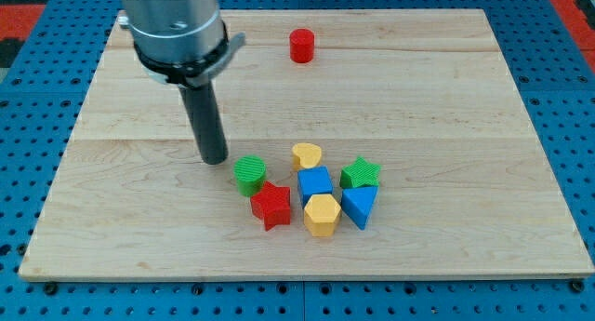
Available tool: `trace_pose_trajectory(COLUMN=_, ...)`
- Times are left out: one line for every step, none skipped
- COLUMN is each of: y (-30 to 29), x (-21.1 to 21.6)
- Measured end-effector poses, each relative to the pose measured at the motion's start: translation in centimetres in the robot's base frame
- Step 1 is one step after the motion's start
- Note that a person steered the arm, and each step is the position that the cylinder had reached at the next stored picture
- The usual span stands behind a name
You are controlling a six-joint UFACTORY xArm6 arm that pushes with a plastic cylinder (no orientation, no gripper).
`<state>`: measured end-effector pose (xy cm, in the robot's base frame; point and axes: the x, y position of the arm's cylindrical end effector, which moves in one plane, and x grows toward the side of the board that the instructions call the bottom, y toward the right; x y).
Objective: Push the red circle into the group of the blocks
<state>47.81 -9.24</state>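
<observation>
- The small red circular block (301, 46) is seen standing alone near the table's far edge, at about twelve o'clock from the cluster and well apart from it.
- The group is gathered in the lower middle of the pale wooden table (465, 107): a green ribbed circular block (248, 174), a red star block (271, 205), a yellow heart block (307, 155), a blue square-ish block (315, 182), a yellow hexagonal block (322, 215), a green star block (361, 173) and a blue triangular block (360, 206), most touching or just beside one another.
- My tip (215, 160) is set on the table at roughly ten o'clock from the green circular block, just beside it but apart, and far from the red circle.
- No hand is fitted to this arm; only a plain dark rod is carried, so nothing can be said to be parted or clamped.
- The push is judged not yet begun, since the red circle is untouched.
- For a clean push, the tip would best be carried round to the twelve o'clock side of the red circle, wide enough that neither it nor the cluster is brushed.
- The line of travel should then be aimed through the circle's middle toward six o'clock, at the yellow heart.
- An off-centre contact is likely to let the round block roll aside, so small corrections should be expected.
</observation>
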Motion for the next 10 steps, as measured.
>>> trace_pose_trajectory(y=2.2, x=1.0)
trace_pose_trajectory(y=3.7, x=1.6)
trace_pose_trajectory(y=3.9, x=-0.3)
trace_pose_trajectory(y=2.0, x=-5.4)
trace_pose_trajectory(y=-0.3, x=-10.7)
trace_pose_trajectory(y=-0.4, x=-16.2)
trace_pose_trajectory(y=-0.4, x=-20.6)
trace_pose_trajectory(y=2.2, x=-21.6)
trace_pose_trajectory(y=7.0, x=-19.1)
trace_pose_trajectory(y=10.1, x=-15.9)
